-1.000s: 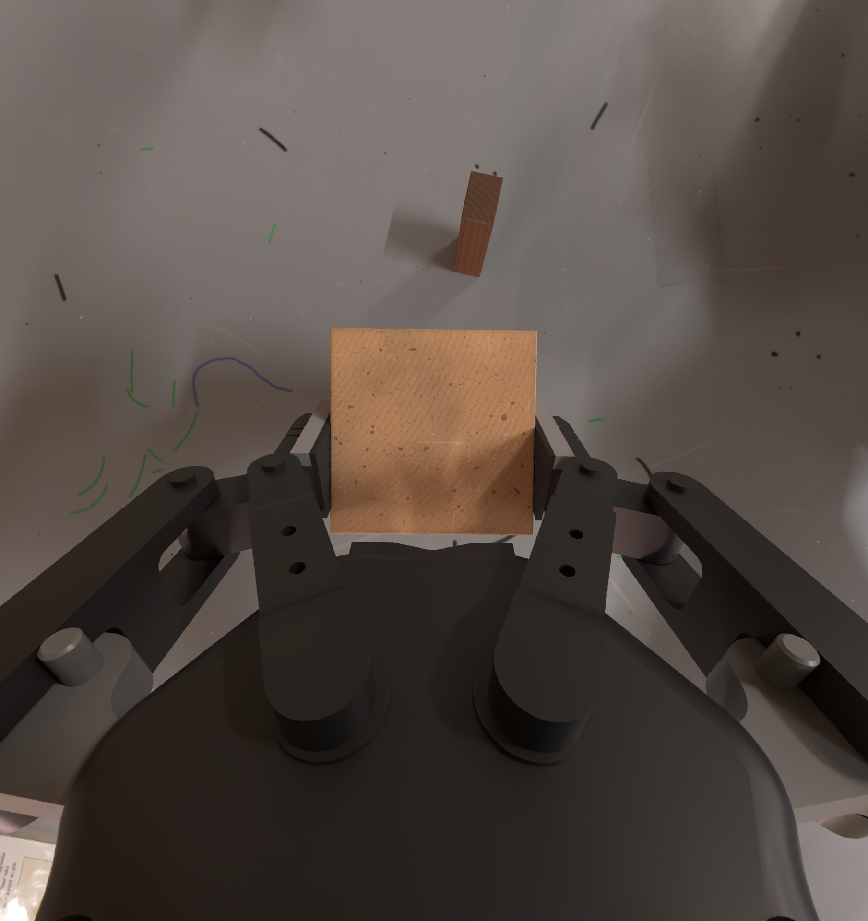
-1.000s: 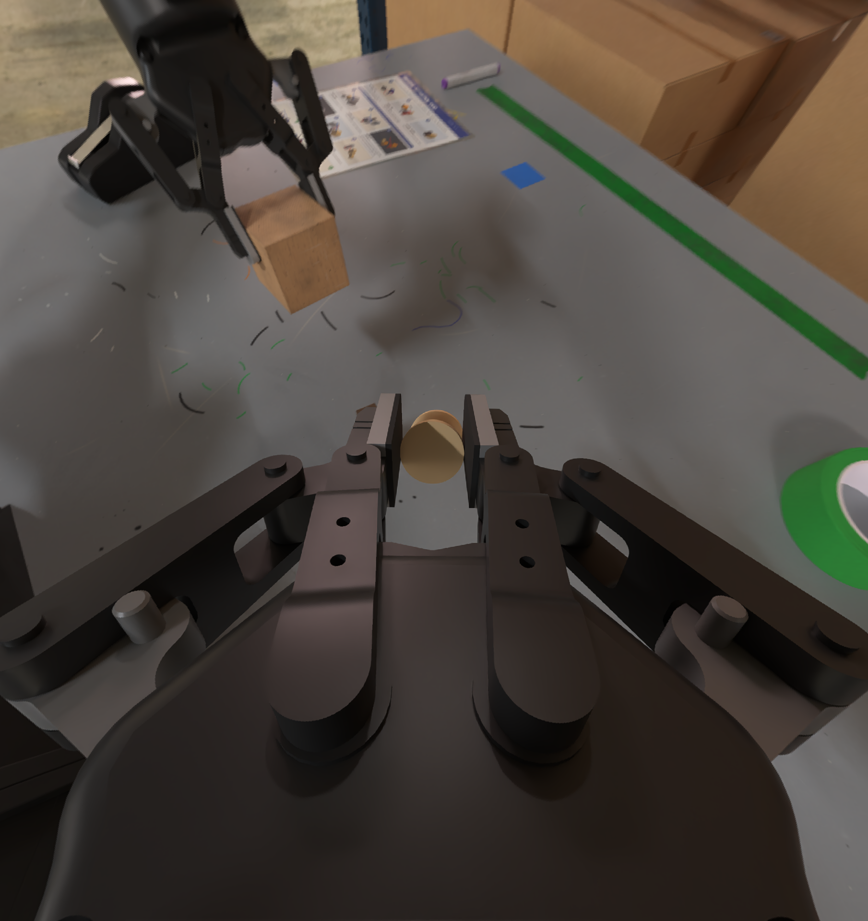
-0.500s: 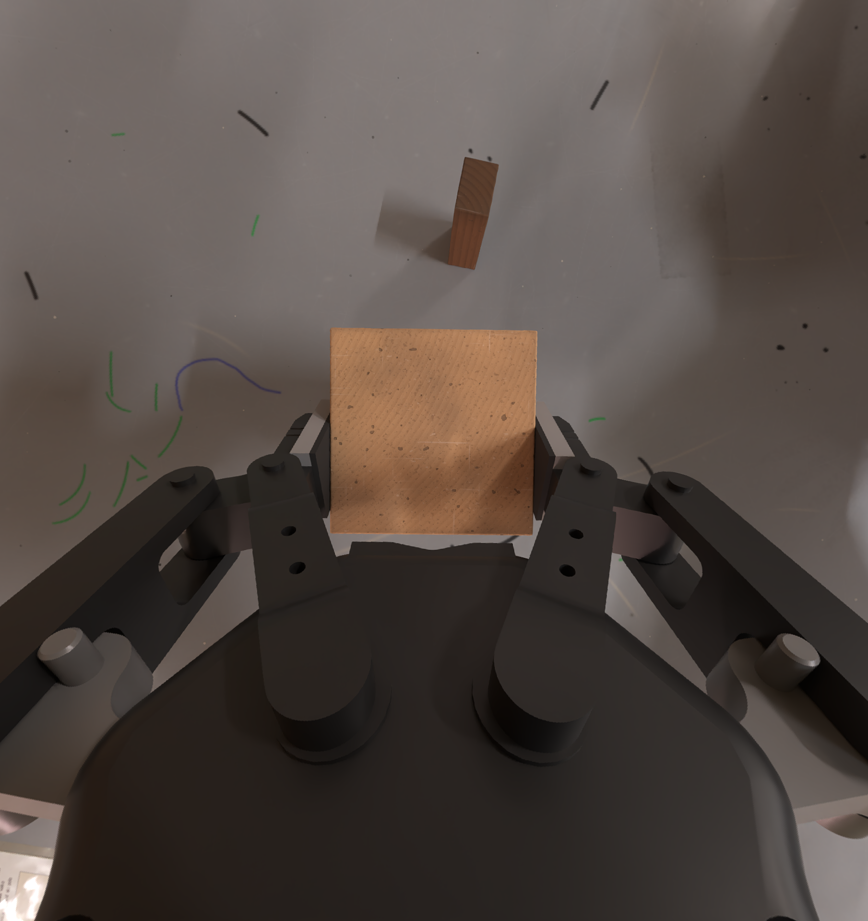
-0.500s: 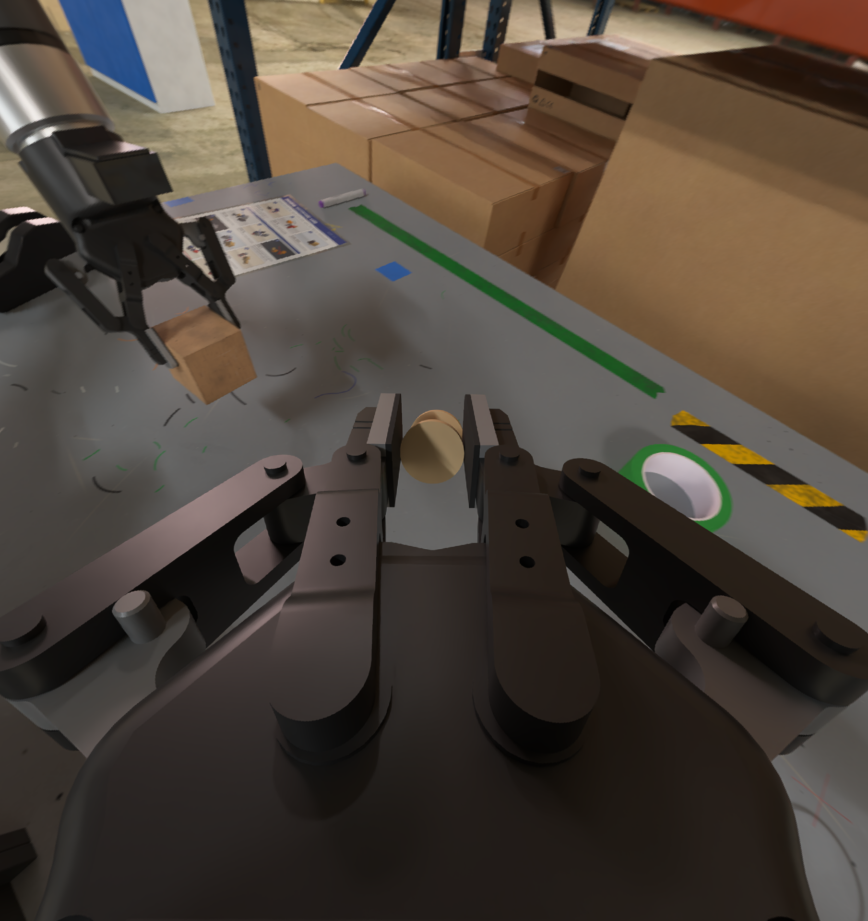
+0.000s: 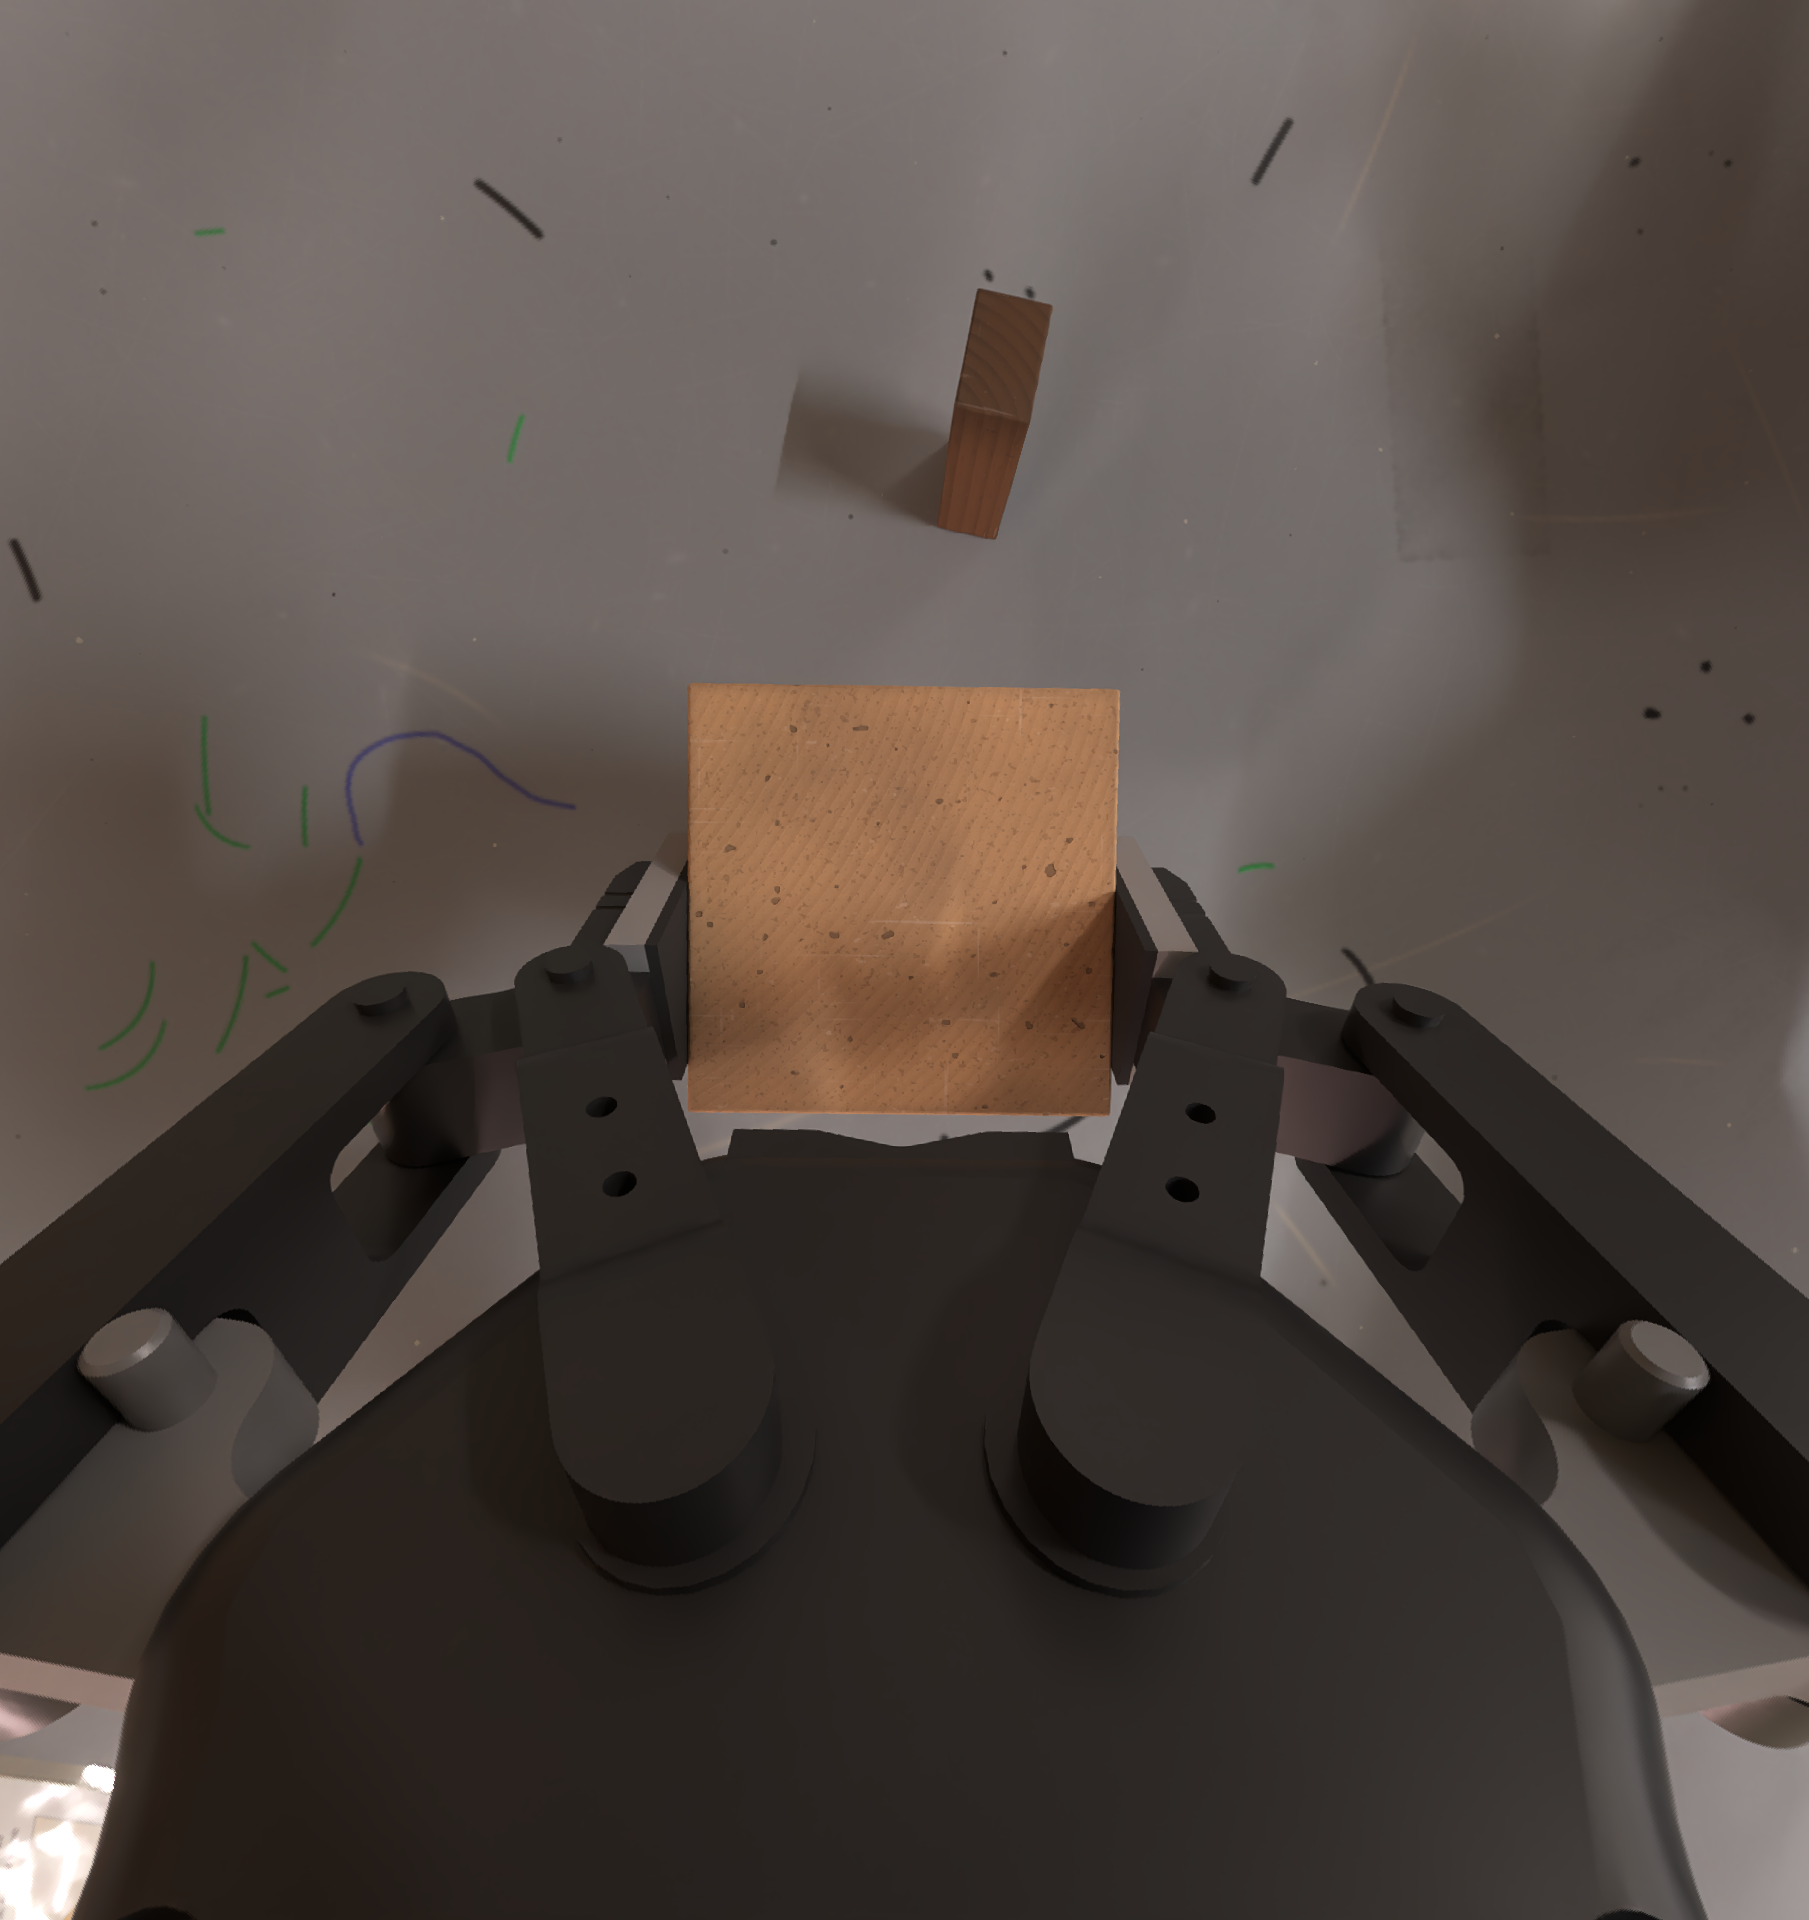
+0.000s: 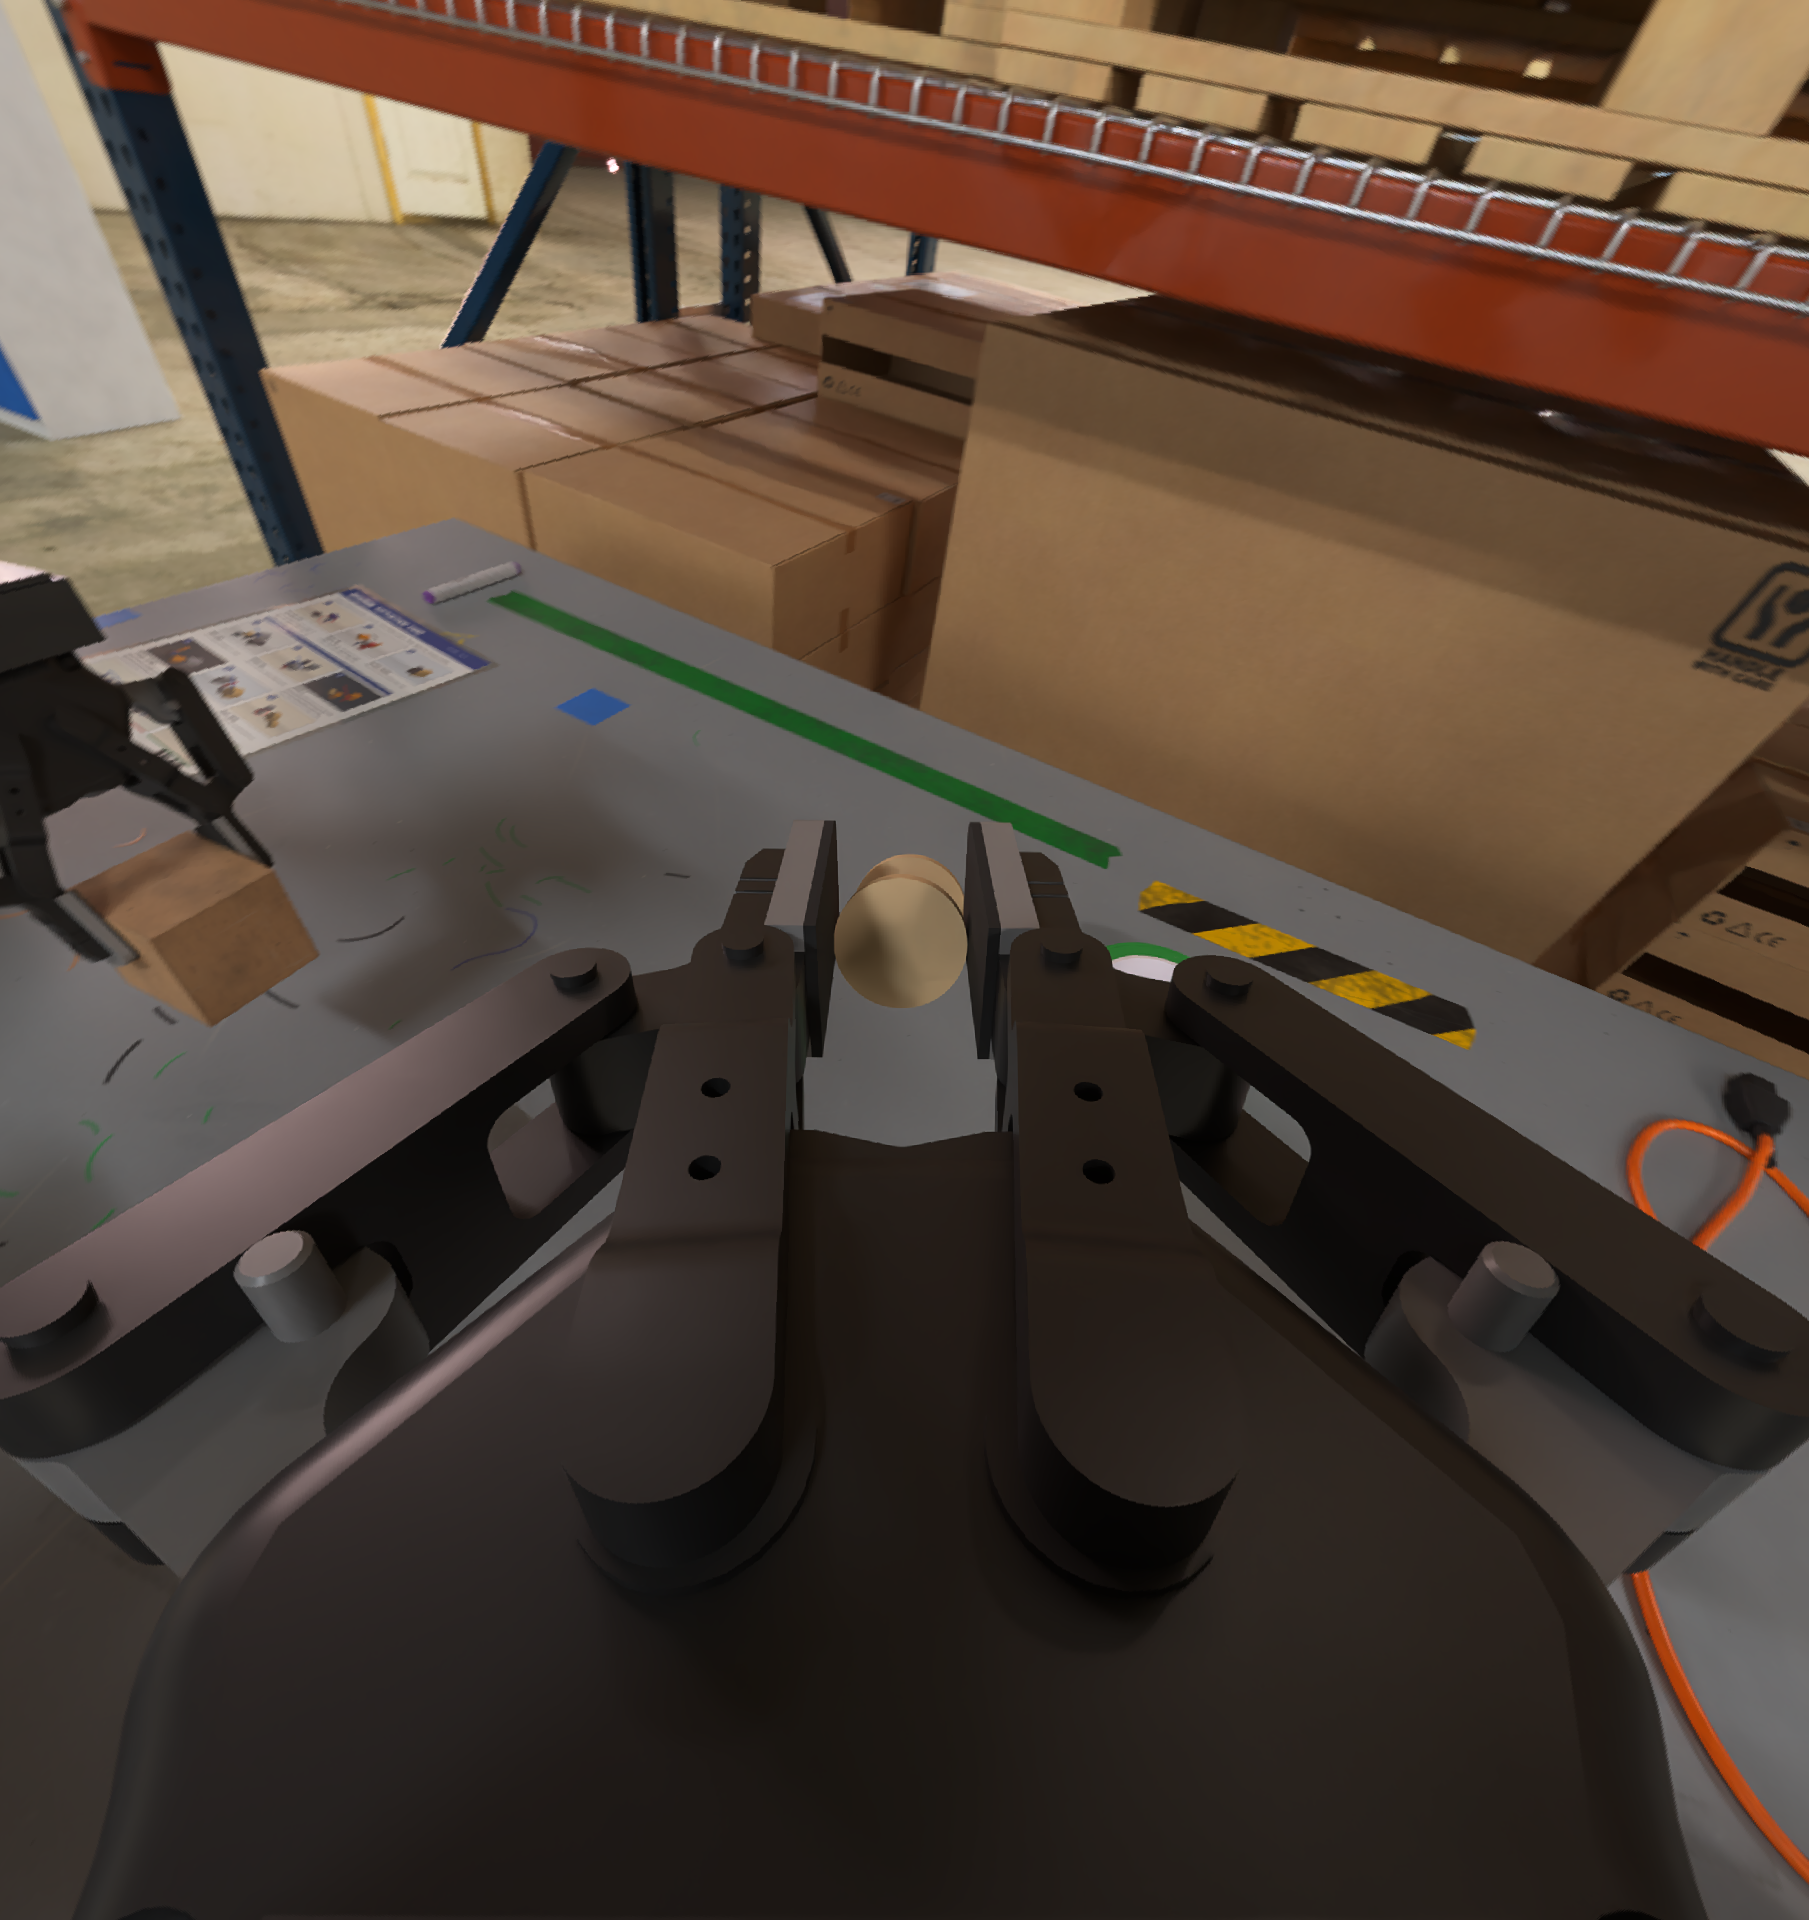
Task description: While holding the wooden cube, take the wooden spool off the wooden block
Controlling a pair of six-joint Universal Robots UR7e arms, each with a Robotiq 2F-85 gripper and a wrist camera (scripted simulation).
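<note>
My right tool (image 6: 901, 940) is clamped on the wooden spool (image 6: 900, 943), one pad on each side of the round body, with a flat end facing my wrist camera and the spool clear of the desk (image 6: 671, 790). I judge the spool light, hard and smooth. Because it is round it could roll or twist out, so taking it by opposite sides of the round body, as here, looks like the safest hold; a moderate squeeze should do.

My left tool (image 5: 902, 940) is clamped on the wooden cube (image 5: 902, 899), pads flat against two opposite faces, the cube held above the desk surface. It reads as stiff, fairly light and square-sided, an easy thing to keep hold of as long as the pads stay centred on the faces.

Beyond the cube, the wooden block (image 5: 993, 416) stands on end on the desk, narrow and tall, with nothing on top of it. I judge it easy to tip if bumped.

Counting: one spool, one cube, one block, two tools.

Further out, toward the far edge of the desk, I see one green tape strip (image 6: 796, 722), one blue square (image 6: 592, 707), one printed sheet (image 6: 287, 660) and one small marker (image 6: 471, 582). Near the right edge lie one yellow-and-black striped strip (image 6: 1305, 961), one mostly hidden roll of green tape (image 6: 1144, 954) and one orange cable (image 6: 1710, 1226). Cardboard boxes (image 6: 1347, 644) stand past the far edge.
</note>
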